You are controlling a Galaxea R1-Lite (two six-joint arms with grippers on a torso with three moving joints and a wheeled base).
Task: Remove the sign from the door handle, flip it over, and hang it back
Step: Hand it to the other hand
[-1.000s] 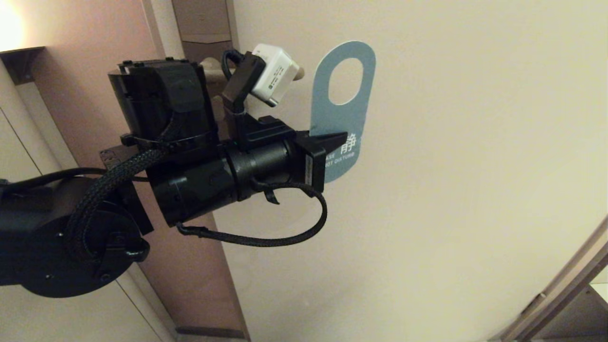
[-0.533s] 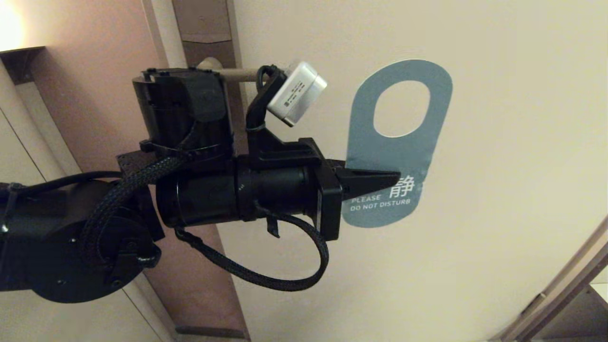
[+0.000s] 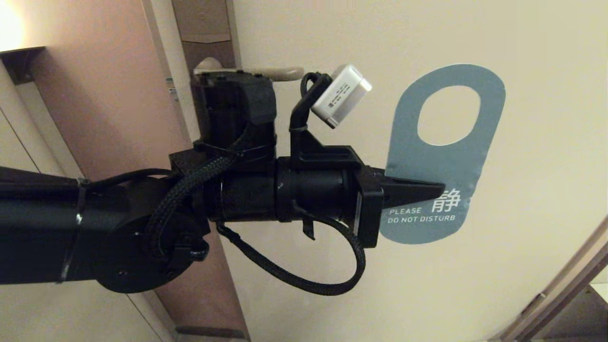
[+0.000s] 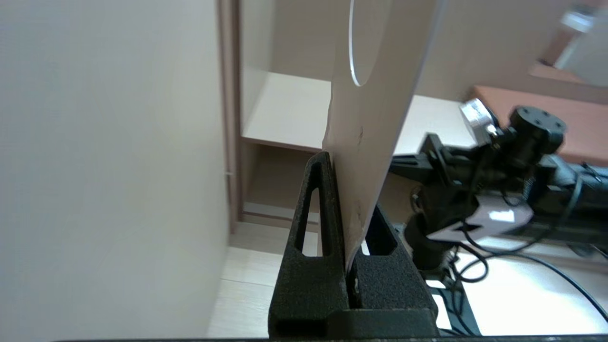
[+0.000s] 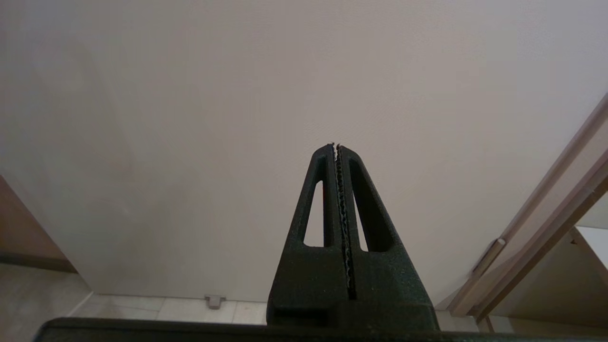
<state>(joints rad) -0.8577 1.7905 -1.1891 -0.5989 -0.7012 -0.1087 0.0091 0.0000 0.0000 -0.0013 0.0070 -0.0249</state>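
Now, left pincer (image 3: 430, 190) pinching flat teal sign (image 3: 446, 156), oval hole, clear of handle (image 3: 266, 72).

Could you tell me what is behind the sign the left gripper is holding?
Behind the sign, held in the left gripper, is only plain door, also visible through its oval hole. Its white reverse faces away.

The sign (image 3: 444, 156) is held off the door handle (image 3: 266, 72), to its right and lower, before the door (image 3: 427, 285), by the left gripper (image 3: 418, 190).
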